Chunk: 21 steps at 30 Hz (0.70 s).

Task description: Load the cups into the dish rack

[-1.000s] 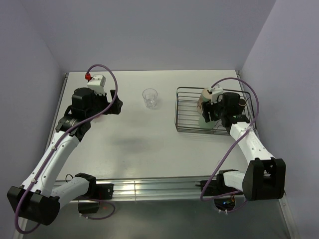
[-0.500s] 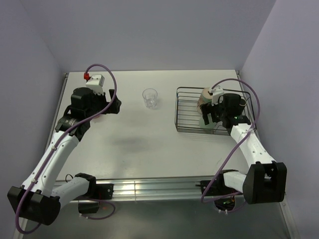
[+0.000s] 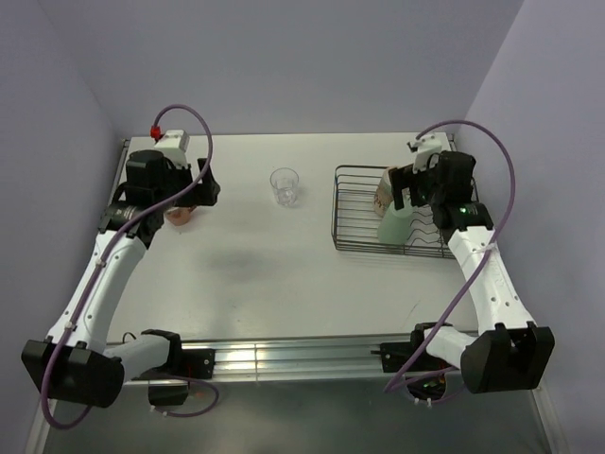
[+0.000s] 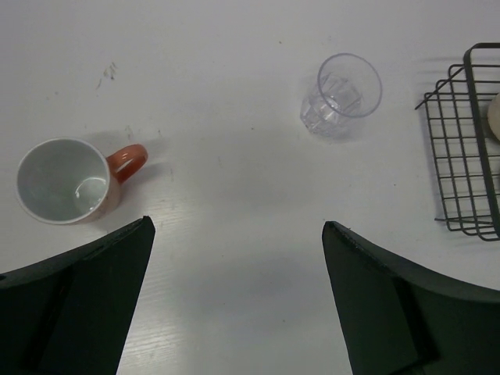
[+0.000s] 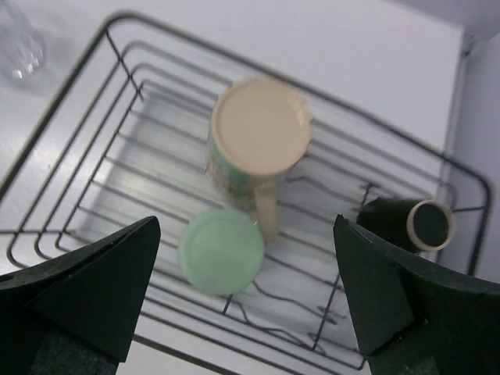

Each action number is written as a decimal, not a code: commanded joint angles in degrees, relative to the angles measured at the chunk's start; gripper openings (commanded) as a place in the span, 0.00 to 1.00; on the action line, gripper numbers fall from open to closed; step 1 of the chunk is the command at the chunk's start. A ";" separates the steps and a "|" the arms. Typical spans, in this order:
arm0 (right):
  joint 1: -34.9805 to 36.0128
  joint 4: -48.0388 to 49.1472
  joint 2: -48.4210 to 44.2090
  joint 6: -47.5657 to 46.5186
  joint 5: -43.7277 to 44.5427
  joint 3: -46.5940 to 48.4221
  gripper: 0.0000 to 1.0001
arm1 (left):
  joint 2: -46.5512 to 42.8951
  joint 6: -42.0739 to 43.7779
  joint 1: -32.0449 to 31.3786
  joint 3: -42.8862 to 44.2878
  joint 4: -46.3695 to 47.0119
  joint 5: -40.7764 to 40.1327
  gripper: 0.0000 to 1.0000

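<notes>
A white worktop (image 3: 284,284) fills the scene, seen from above, with my two white arms reaching over it from the near edge. The black wire dish rack (image 3: 354,213) sits by the far right corner of the worktop, its long side running along the right half of the far edge. My right pincer (image 5: 246,223) hangs above the rack with its fingers spread wide apart and nothing between them. My left pincer (image 4: 238,226) hovers over the far left part of the worktop, its fingers also wide apart and empty. Three cups are in the rack. The cream patterned mug (image 5: 260,129) stands upside down near the rack's middle, base up. The green tumbler (image 5: 220,251) stands upside down just beside it, on the side nearer the near edge. The small dark brown cup (image 5: 406,223) lies on its side towards the rack's right end. Two cups are on the bare worktop. The pinkish mug (image 4: 66,181) stands upright near the left edge, white inside, close under my left pincer. The clear glass (image 4: 340,94) stands upright between that mug and the rack, nearer the rack.
</notes>
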 commanded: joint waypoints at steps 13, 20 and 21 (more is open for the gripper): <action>2.43 -5.73 4.37 7.28 -3.42 24.18 1.00 | 16.21 6.54 16.46 16.73 -15.99 -0.39 0.72; 8.84 -4.59 2.88 6.05 -2.90 20.84 1.00 | 27.04 5.67 20.87 23.25 -20.57 -4.01 0.69; 9.28 -4.50 2.62 5.96 -2.46 20.58 1.00 | 28.79 5.75 21.13 23.60 -20.57 -4.09 0.69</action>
